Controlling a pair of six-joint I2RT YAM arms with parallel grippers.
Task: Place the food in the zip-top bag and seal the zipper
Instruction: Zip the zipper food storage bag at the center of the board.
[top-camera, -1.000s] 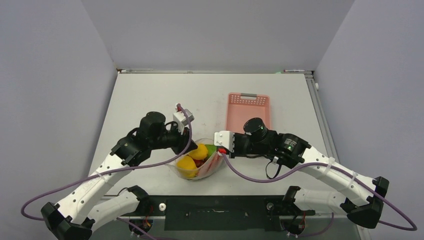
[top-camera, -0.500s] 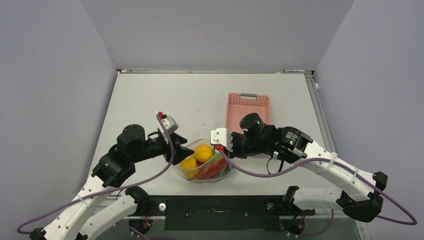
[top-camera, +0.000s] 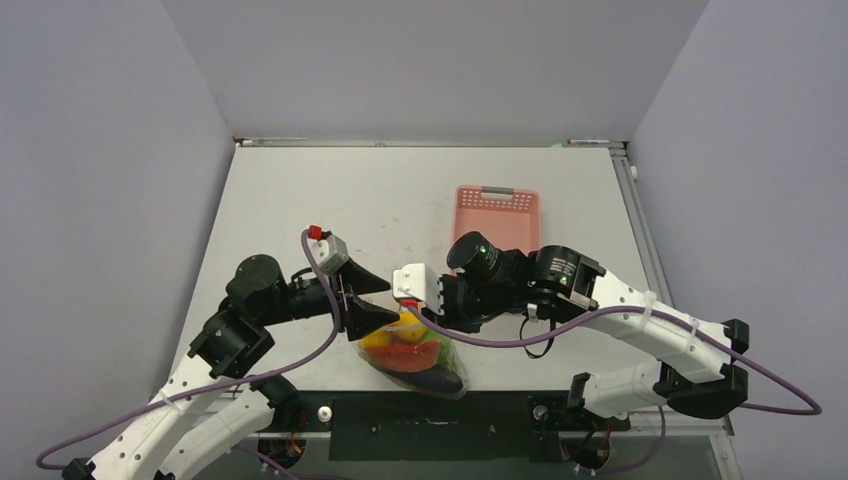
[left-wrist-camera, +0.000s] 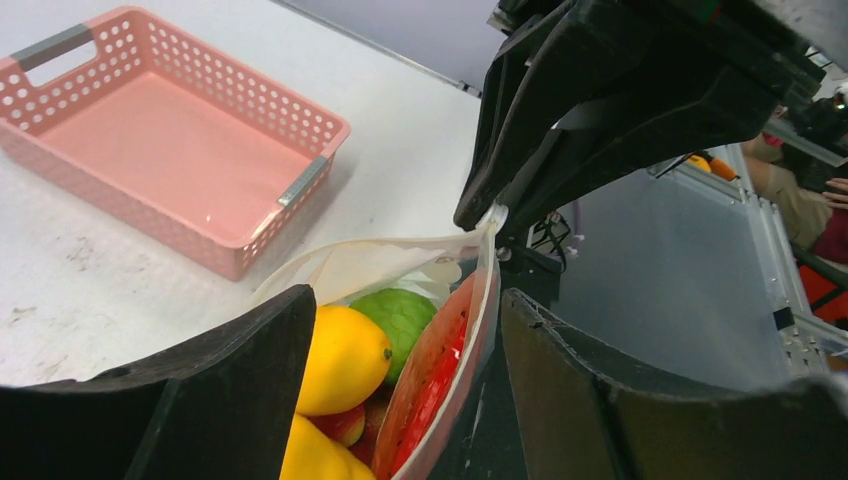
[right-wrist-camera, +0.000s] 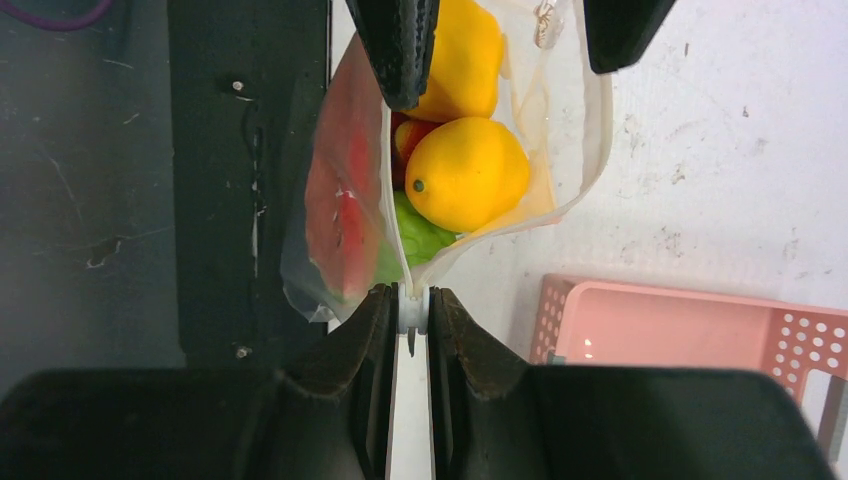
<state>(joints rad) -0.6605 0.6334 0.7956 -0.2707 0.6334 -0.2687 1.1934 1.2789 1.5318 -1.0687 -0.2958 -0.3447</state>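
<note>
My right gripper is clamped on the mouth corner of the clear floppy plastic zip-top bag, holding it taut, so my left gripper, jaws released, straddles the mouth.

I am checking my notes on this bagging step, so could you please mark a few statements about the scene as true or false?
1. The pink basket is empty: true.
2. The right gripper is open and holds nothing: false; it is shut on an edge of the zip-top bag.
3. The lemon lies inside the bag: true.
4. The left gripper is clamped on the bag: false; its jaws stand open on either side of the bag's rim.
5. The bag's mouth gapes open: true.
</note>
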